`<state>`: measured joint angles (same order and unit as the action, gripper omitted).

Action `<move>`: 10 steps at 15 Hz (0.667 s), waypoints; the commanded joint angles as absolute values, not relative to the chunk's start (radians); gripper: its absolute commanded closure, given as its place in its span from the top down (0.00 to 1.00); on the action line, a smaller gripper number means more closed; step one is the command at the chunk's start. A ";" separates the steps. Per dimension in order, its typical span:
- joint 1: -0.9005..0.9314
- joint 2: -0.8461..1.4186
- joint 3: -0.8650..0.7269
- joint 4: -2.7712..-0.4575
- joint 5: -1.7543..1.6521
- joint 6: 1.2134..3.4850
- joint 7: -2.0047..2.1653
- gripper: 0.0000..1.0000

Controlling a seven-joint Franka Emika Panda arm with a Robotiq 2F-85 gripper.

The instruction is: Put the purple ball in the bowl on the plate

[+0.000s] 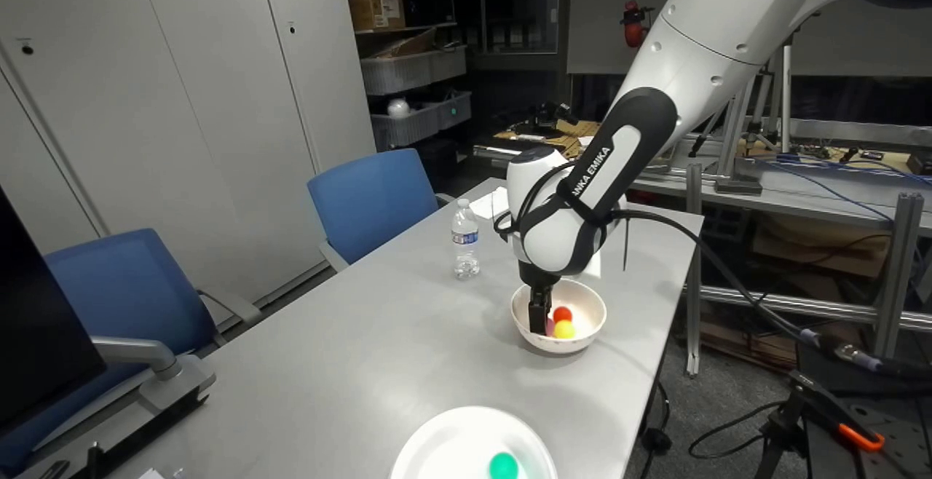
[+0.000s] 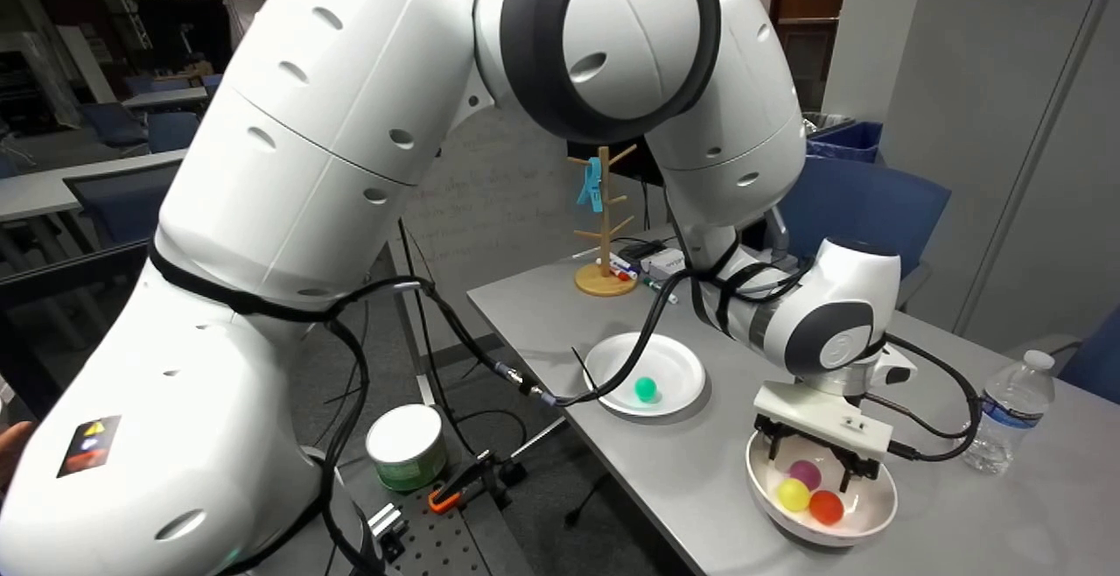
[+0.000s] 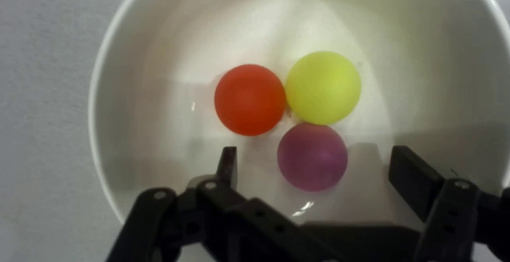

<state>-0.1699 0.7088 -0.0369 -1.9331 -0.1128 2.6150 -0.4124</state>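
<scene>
purple ball (image 3: 312, 157): low inside the bowl (image 1: 557, 346), which stands on the counter (image 1: 364, 362).
pincer (image 3: 313, 160): released, grasping nothing; its fingers (image 3: 414, 176) stand spread and reach down into the bowl.
ball to fingers: in the wrist view the purple ball lies between the fingers, about midway, with a gap on either side (being round, it has no long axis, so centring and depth are what count).
depth in the bowl: I cannot tell whether the fingers are low enough to take the ball about its middle.
yellow ball (image 3: 323, 88): in the bowl, apparently touching the purple ball, but off the line between the fingers.
red ball (image 3: 250, 100): in the bowl, touching the yellow ball and just beside the purple ball.
plate (image 2: 678, 370): on the counter, well apart from the bowl, with the green ball (image 2: 646, 389) in it.
bottle (image 1: 466, 239): upright near the bowl, farther from the plate than the bowl is.
out of the bowl: the grasp seems in hand; next, likely an even squeeze, a lift over the rim, then the carry to the plate.
bowl's wall: a finger might catch it; too high a squeeze could lose the ball.
</scene>
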 commanded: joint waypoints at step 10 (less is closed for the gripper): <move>-0.207 0.728 -0.003 -1.909 -0.120 2.623 -0.434 0.18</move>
<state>-0.1813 0.7166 -0.0220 -1.9263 -0.1127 2.6151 -0.4129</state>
